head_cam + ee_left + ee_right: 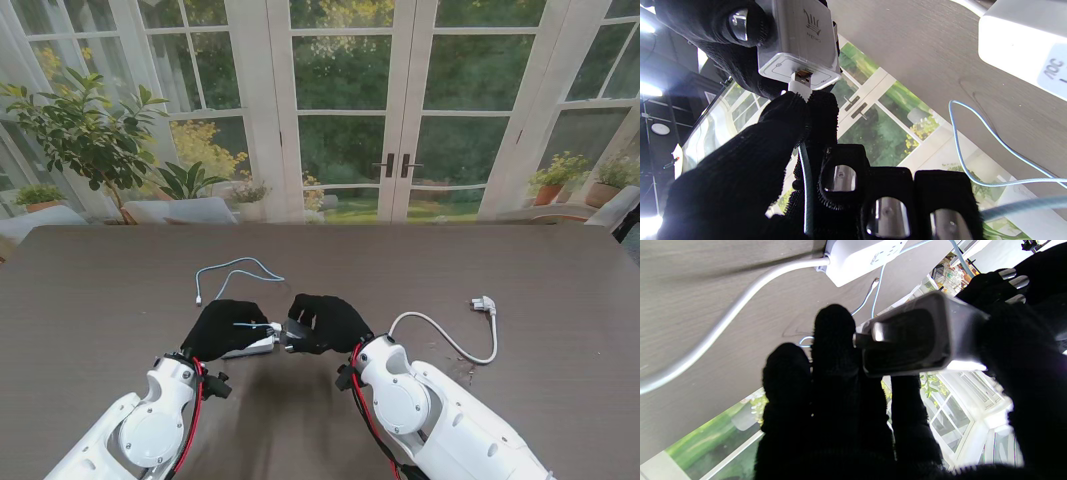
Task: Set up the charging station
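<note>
My right hand point(328, 322) is shut on a silver charger block point(796, 43), seen end-on in the right wrist view as a grey block point(923, 336). My left hand point(225, 328) pinches the white USB plug point(800, 81) of the light blue cable point(240, 270) between thumb and forefinger. The plug's metal tip sits in the block's port with some metal still showing. Both hands meet just above the table's middle. The white power strip point(1023, 43) lies on the table beneath them, mostly hidden in the stand view.
The strip's white cord point(450, 340) curves off to the right and ends in a plug point(484, 303) lying on the dark wood table point(100, 290). The blue cable's loose end point(198, 298) rests farther from me than my left hand.
</note>
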